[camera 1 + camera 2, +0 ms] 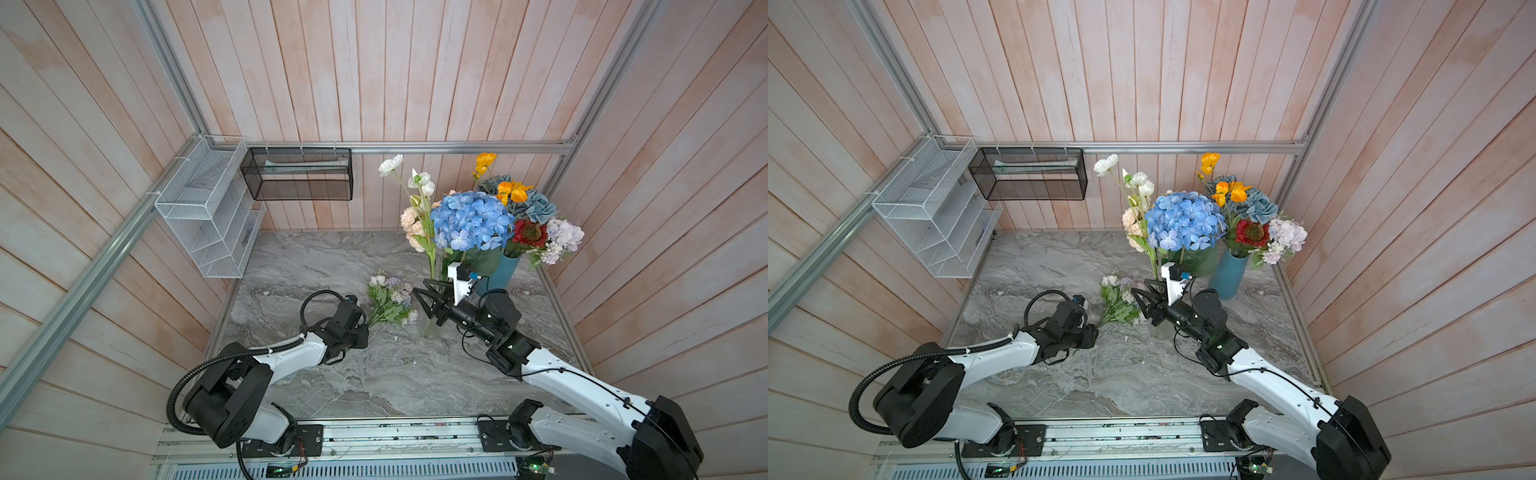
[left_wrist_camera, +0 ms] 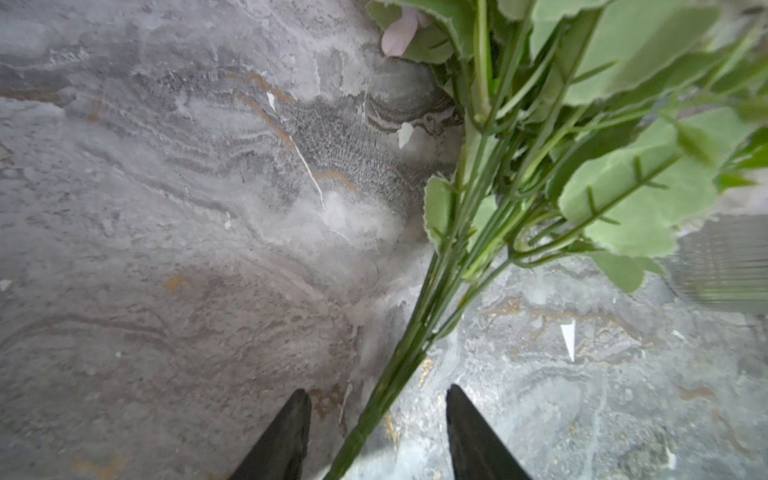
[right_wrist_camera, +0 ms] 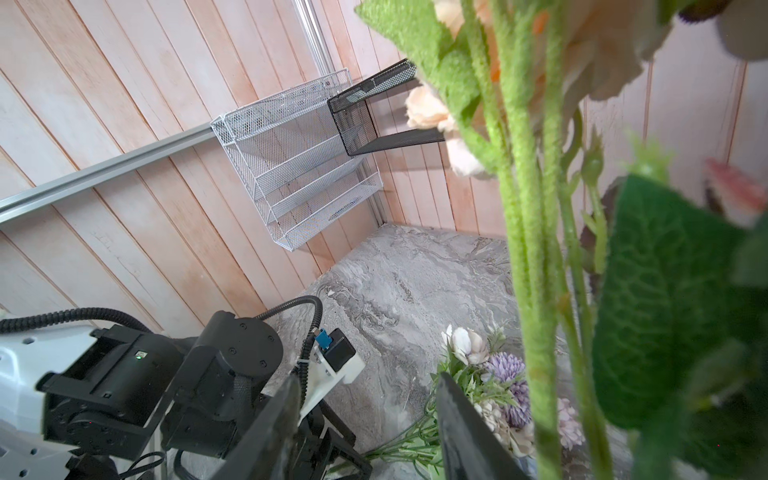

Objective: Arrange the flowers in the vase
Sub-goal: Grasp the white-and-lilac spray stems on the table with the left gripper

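Note:
A small bunch of flowers point(image 1: 390, 299) point(image 1: 1119, 301) with white and lilac blooms lies on the marble table. My left gripper point(image 1: 365, 332) point(image 2: 379, 392) is open at its stem end. The green stem point(image 2: 415, 324) runs between the fingers with a gap on each side. A clear glass vase point(image 1: 430, 328) point(image 1: 1158, 328) holds peach and white flowers point(image 1: 415, 224). My right gripper point(image 1: 422, 289) point(image 3: 366, 378) stands open just above it, with those stems point(image 3: 523, 249) beside one finger. The blue hydrangea point(image 1: 469, 220) rises behind. A blue vase point(image 1: 505, 272) holds red, orange and lilac blooms.
A white wire rack point(image 1: 203, 216) hangs on the left wall and a black mesh basket point(image 1: 299, 174) on the back rail. Wooden walls close in three sides. Small white scraps point(image 2: 568, 338) lie on the marble.

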### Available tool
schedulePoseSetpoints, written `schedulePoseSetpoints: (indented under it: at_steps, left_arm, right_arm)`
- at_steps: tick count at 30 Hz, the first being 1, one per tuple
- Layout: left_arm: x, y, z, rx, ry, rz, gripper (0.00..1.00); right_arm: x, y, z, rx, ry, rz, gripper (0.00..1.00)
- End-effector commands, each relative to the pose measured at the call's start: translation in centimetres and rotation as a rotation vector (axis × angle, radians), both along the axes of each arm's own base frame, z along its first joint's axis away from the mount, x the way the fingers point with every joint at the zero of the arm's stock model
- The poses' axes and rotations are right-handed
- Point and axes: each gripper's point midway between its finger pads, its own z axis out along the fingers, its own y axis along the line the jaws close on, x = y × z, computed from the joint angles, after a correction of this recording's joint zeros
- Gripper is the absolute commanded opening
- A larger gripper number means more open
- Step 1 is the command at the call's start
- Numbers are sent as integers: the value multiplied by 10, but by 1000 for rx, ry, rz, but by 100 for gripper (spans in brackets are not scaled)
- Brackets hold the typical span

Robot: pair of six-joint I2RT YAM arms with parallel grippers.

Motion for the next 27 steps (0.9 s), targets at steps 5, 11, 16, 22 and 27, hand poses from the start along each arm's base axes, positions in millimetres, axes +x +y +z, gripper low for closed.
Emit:
schedulePoseSetpoints:
  at_steps: [5,11,16,22,27]
  left_arm:
    - [8,-4,-3,22,-3,-24,45]
    - [9,-8,-9,35,11,-55,32]
    - [8,-9,-10,27,11,-58,13]
    - [11,-10,-2,-8,-18,-30,0]
    - [21,-14,23,-104,-96,37,0]
  right_arm:
    - [2,2,20,53,-38,-5,52]
    - [3,0,20,52,-40,-20,52]
    - [4,-2,18,50,-36,-30,52]
    - [5,-1,16,48,-31,-32,52]
    - [5,5,14,54,-7,-6,52]
